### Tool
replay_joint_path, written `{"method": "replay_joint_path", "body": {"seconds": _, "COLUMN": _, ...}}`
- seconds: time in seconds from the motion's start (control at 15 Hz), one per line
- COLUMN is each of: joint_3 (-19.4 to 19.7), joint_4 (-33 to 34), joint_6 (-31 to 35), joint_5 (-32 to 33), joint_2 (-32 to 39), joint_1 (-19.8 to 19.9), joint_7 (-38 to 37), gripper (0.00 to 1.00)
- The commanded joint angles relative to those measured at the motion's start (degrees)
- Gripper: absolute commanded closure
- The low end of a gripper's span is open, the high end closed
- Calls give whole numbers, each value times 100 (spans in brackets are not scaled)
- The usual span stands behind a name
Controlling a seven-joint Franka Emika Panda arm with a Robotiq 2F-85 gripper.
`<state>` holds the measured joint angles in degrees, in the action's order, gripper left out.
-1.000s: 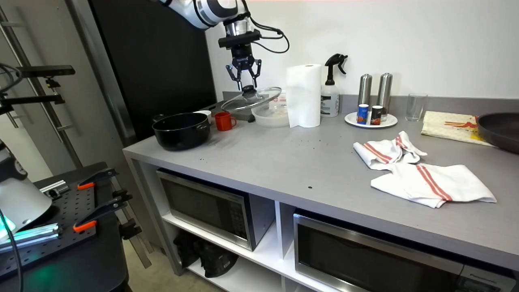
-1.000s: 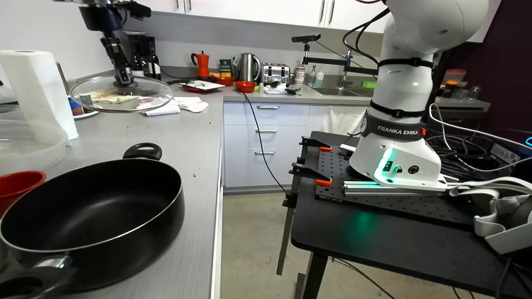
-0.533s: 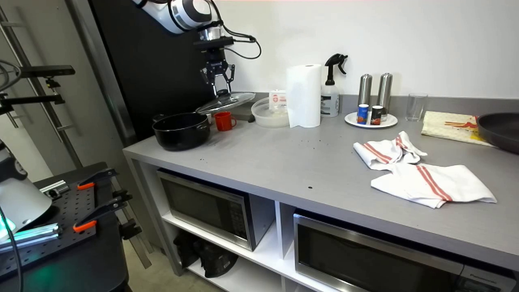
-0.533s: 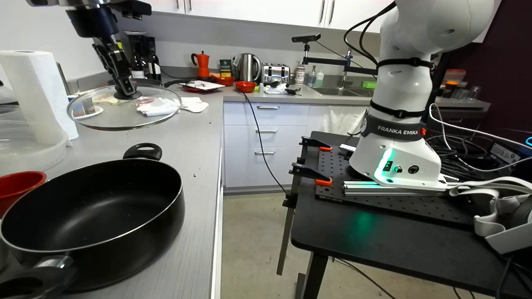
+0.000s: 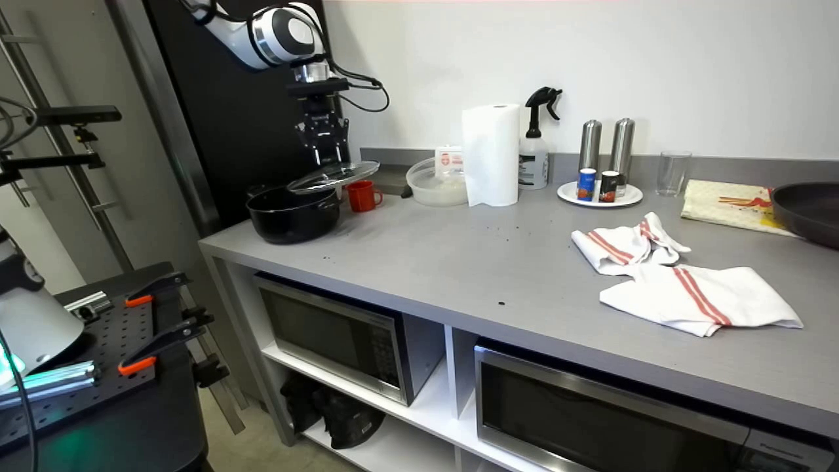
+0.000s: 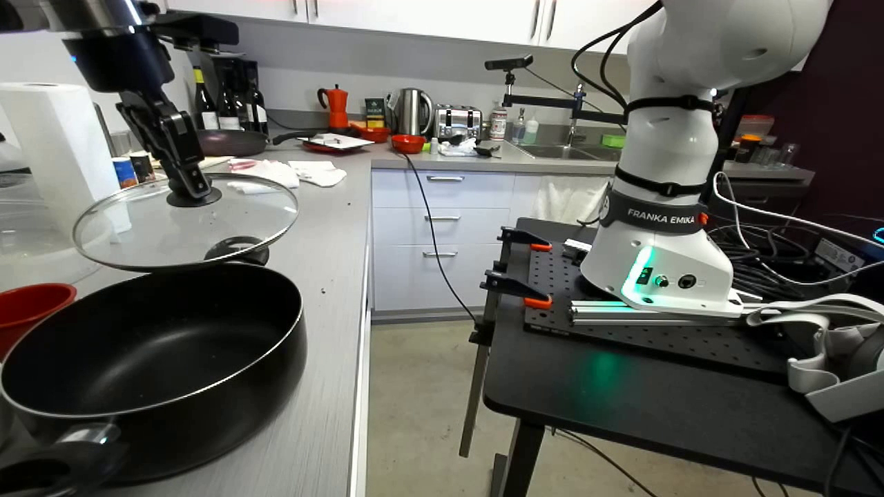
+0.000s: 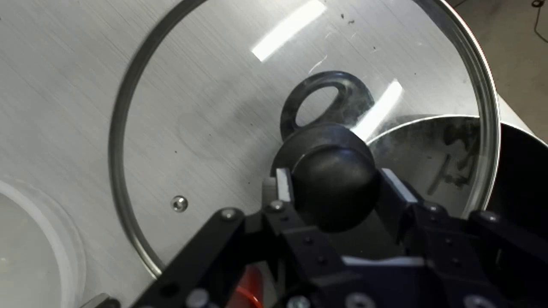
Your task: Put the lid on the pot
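Gripper [image 7: 340, 186] and lid [image 6: 162, 231] have shifted lower and nearer the black pot [image 6: 221, 411] since the earlier frame. Gripper clamped from both sides on the lid's dark knob [image 7: 332, 205]. Lid hangs tilted in the air, over only part of the pot; pot's side handle [image 7: 353, 102] shows through its glass. Pot upright at the end of the bench [image 5: 426, 252]. Red cup [image 5: 362, 196] just beside it; farther along, a plastic tub [image 5: 432, 196], then a paper towel roll [image 5: 491, 157].

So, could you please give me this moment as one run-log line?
claw: shut on dark knob | lid: raised, tilted, not centred over pot | pot: uncovered, on counter | placement: not yet done
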<state>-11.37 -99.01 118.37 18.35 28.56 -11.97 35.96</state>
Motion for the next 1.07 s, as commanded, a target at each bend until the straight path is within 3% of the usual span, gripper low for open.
{"method": "replay_joint_path", "body": {"seconds": 0.0, "joint_3": -120, "joint_4": -189, "joint_6": 206, "joint_5": 89, "joint_2": -87, "joint_1": -152, "joint_7": -106, "gripper": 75}}
{"method": "replay_joint_path", "body": {"seconds": 1.0, "joint_3": -439, "joint_4": -119, "joint_6": 705, "joint_5": 14, "joint_2": 432, "joint_1": -588, "joint_7": -188, "gripper": 75}}
